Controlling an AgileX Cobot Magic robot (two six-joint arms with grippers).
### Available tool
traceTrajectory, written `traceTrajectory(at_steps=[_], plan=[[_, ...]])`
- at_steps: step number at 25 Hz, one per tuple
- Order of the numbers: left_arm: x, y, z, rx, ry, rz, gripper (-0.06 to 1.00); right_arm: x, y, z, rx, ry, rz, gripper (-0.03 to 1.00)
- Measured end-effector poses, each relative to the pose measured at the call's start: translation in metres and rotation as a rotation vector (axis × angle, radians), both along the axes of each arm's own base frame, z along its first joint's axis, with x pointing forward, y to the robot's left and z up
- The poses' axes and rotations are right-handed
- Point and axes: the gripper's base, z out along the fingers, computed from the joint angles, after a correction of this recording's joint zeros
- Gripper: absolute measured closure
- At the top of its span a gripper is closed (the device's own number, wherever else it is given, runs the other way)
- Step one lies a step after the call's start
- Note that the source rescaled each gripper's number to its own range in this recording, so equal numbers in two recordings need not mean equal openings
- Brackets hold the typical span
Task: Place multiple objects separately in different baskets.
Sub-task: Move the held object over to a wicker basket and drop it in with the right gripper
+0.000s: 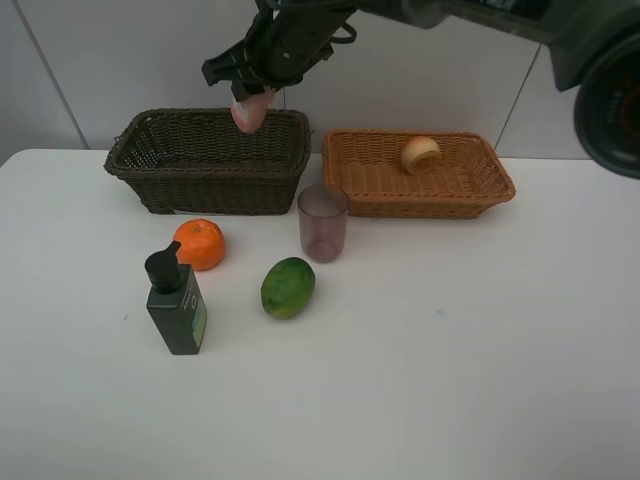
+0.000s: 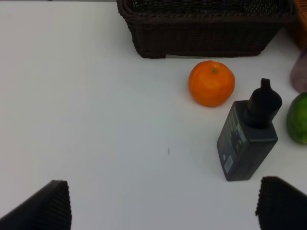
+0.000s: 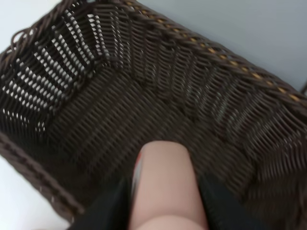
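My right gripper (image 1: 252, 88) reaches across above the dark brown basket (image 1: 150, 165), shut on the pink bottle (image 1: 248, 110). In the right wrist view the pink bottle (image 3: 165, 184) hangs between the dark fingers (image 3: 103, 211) over the basket's woven floor (image 3: 110, 115). The peach (image 1: 420, 153) lies in the light tan basket (image 1: 375, 185). On the table stand the mauve cup (image 1: 323, 222), tangerine (image 1: 199, 244), green fruit (image 1: 288, 287) and pump bottle (image 1: 177, 305). My left gripper (image 2: 163, 211) is open and empty, high over the table, short of the tangerine (image 2: 211, 83) and pump bottle (image 2: 248, 139).
The white table (image 1: 450, 350) meets a grey wall behind the baskets. The left wrist view also catches the dark basket's front wall (image 2: 201, 33), the green fruit's edge (image 2: 298, 118) and the cup's edge (image 2: 300, 72).
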Motion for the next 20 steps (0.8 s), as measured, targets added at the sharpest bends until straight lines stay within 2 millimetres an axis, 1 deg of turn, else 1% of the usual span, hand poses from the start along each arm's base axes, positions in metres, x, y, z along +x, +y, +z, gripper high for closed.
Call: traceTrajectory(at_steps=[6, 11, 15, 18, 20], plan=[[0.000, 0.000, 0.000, 0.000, 0.000, 0.000, -0.06, 0.012, 0.009, -0.010, 0.052, -0.120, 0.023, 0.96], [0.000, 0.000, 0.000, 0.000, 0.000, 0.000, -0.06, 0.022, 0.014, -0.033, 0.067, -0.154, 0.021, 0.96], [0.000, 0.000, 0.000, 0.000, 0.000, 0.000, -0.06, 0.030, 0.012, -0.053, 0.066, -0.155, 0.010, 0.96], [0.000, 0.000, 0.000, 0.000, 0.000, 0.000, -0.06, 0.032, 0.013, -0.063, 0.058, -0.144, 0.010, 0.96], [0.000, 0.000, 0.000, 0.000, 0.000, 0.000, -0.06, 0.032, 0.014, -0.066, 0.056, -0.142, 0.010, 0.96]])
